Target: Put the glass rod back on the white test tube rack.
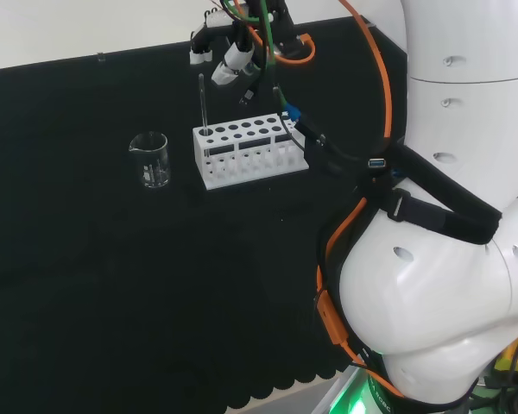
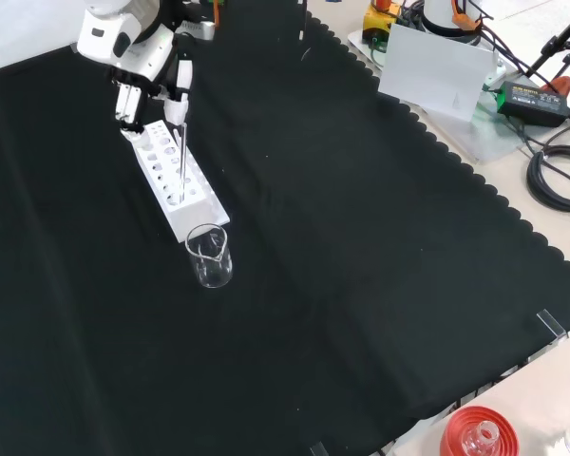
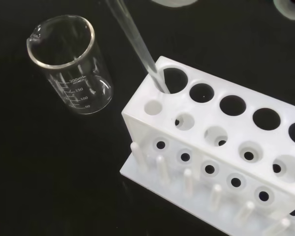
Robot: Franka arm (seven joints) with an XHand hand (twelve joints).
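Observation:
A white test tube rack (image 1: 250, 153) (image 2: 176, 179) (image 3: 226, 142) stands on the black cloth. A clear glass rod (image 1: 203, 108) (image 2: 182, 157) (image 3: 137, 46) stands in the big hole at the rack's end nearest the beaker, leaning a little. In the head view the hand (image 1: 233, 53) hangs just above the rack, right of the rod's top; in the front view the hand (image 2: 141, 68) is over the rack's far end. Its fingers hang relaxed. In the wrist view the white fingertips (image 3: 174, 2) are apart from the rod.
An empty glass beaker (image 1: 149, 159) (image 2: 210, 256) (image 3: 69, 61) stands close to the rack's rod end. The arm's white links (image 1: 466, 216) take up the head view's right. A red ribbed stand (image 2: 475, 435) sits at the front view's lower right, off the cloth.

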